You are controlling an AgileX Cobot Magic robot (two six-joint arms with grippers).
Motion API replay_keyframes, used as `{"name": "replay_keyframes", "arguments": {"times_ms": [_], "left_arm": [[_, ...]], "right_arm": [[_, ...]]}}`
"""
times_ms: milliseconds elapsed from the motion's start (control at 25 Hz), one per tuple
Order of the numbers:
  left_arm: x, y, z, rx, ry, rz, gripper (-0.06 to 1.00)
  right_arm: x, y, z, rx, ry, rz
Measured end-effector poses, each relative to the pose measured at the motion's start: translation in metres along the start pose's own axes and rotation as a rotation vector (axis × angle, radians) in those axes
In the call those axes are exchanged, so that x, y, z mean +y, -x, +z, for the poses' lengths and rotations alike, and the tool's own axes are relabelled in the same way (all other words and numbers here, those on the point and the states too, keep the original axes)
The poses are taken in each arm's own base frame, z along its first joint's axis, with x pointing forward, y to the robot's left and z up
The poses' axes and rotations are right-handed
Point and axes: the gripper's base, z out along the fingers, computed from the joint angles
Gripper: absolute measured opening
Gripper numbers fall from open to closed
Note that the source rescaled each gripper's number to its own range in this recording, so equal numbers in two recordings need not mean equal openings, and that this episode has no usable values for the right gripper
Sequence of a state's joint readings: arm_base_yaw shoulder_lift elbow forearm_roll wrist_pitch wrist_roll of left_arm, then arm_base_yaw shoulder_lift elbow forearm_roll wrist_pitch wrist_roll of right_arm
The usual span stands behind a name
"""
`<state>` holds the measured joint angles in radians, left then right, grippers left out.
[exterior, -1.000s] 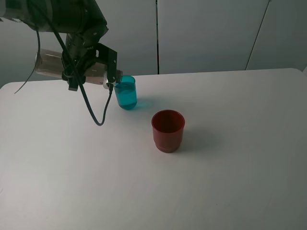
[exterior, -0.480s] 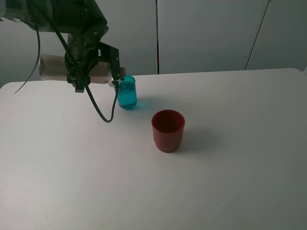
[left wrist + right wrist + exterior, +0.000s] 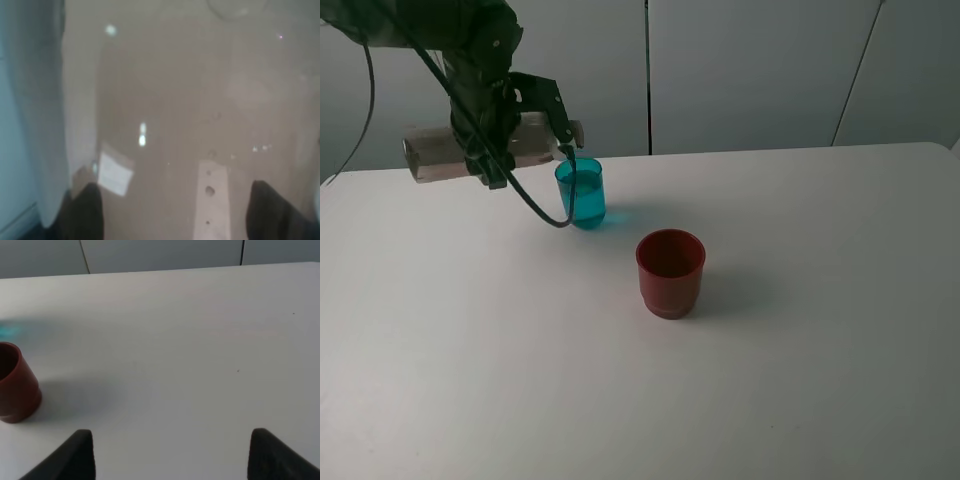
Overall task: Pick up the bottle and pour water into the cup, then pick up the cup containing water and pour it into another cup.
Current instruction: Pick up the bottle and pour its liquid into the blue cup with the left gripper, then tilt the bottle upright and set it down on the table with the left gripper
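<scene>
- Exterior high view: left hand [image 3: 498,140] clamped on the tall, clear, brown-tinted plastic bottle [image 3: 435,155]. The bottle is held roughly level, its open neck just above the rim of the slim translucent teal plastic tumbler [image 3: 583,195].
- Tumbler upright on the white worktop [image 3: 800,350]. The stout dark red opaque plastic cup [image 3: 670,272] stands near it, not touching.
- Right hand [image 3: 170,460]: fingers apart, holding nothing, above bare worktop near the red cup.
- Hazard: the tumbler mouth is narrow, so an off-centre stream would likely wet the worktop.
- Hazard: a black cable [image 3: 535,205] loops just beside the tumbler, and a swing could tip it.
</scene>
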<state>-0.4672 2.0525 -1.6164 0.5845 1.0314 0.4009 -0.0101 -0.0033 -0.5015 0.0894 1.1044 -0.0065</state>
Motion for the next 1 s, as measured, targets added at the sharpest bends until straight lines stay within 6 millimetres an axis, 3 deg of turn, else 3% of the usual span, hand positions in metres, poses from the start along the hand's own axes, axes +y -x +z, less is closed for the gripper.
{"name": "replay_keyframes", "arguments": {"times_ms": [600, 1000], "left_arm": [[0.034, -0.029, -0.018, -0.317, -0.115, -0.373, 0.00], [0.027, -0.066, -0.013, -0.624, -0.019, -0.637, 0.00]], "right_arm": [[0.000, 0.000, 0.000, 0.000, 0.000, 0.000], [0.000, 0.000, 0.000, 0.000, 0.000, 0.000]]}}
